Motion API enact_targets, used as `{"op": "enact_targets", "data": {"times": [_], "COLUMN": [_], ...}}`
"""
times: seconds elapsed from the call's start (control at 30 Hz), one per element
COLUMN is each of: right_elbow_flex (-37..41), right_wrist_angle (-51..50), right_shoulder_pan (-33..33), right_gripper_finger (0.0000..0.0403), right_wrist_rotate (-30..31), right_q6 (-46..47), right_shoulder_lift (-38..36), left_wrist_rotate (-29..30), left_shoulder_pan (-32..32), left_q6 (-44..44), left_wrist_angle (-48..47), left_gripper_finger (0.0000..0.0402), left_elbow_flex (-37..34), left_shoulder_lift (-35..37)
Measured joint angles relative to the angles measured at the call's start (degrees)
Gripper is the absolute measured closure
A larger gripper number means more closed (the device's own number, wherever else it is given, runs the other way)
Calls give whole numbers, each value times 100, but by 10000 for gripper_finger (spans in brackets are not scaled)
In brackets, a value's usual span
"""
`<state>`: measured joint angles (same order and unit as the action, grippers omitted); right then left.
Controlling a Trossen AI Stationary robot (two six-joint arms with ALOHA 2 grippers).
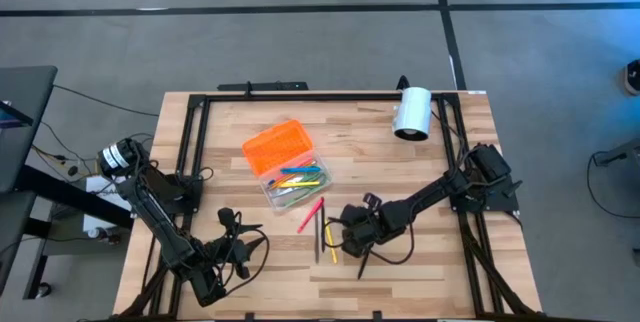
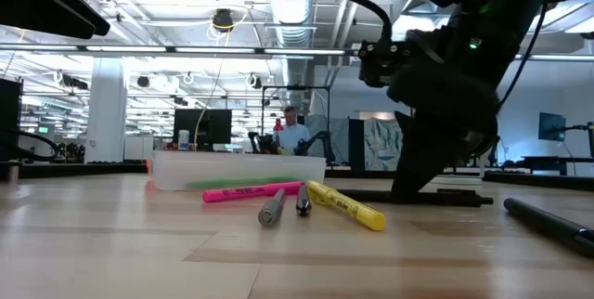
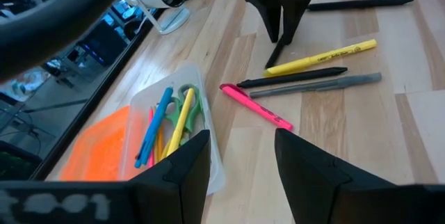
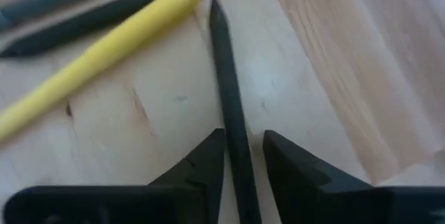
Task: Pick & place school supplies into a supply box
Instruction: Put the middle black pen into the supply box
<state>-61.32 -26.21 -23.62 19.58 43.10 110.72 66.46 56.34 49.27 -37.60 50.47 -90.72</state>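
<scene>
Five pens lie loose; right fingers narrowly straddle a sixth, black pen; left fingers wide.

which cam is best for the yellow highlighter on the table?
Left wrist view: the yellow highlighter shows whole, unobstructed, printed side up, beside the black and grey pens. Low view shows it foreshortened. Right wrist view shows only part of it, blurred. High view shows it as a tiny sliver beside the right tool.

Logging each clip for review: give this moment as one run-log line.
right claw: low, astride black pen | left claw: open, waiting | case: partly filled | loose: pink, yellow, grey markers
</scene>
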Motion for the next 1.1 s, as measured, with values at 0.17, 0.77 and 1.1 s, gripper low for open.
{"op": "enact_targets", "data": {"times": [0.17, 0.77, 1.1], "right_elbow_flex": [8, 12, -180], "right_wrist_angle": [-64, -200, -329], "right_shoulder_pan": [5, -47, -61], "right_gripper_finger": [347, 397, 395], "right_wrist_rotate": [30, 694, 1345], "right_q6": [-564, -1623, -2368], "right_shoulder_lift": [2, 12, 55], "left_wrist_rotate": [-70, -138, -118], "left_shoulder_pan": [0, 261, 295], "left_q6": [89, 240, 245], "left_wrist_angle": [-2, -33, -48], "left_gripper_finger": [248, 248, 248], "left_elbow_flex": [1, -2, -2], "left_shoulder_lift": [-2, -2, -4]}}
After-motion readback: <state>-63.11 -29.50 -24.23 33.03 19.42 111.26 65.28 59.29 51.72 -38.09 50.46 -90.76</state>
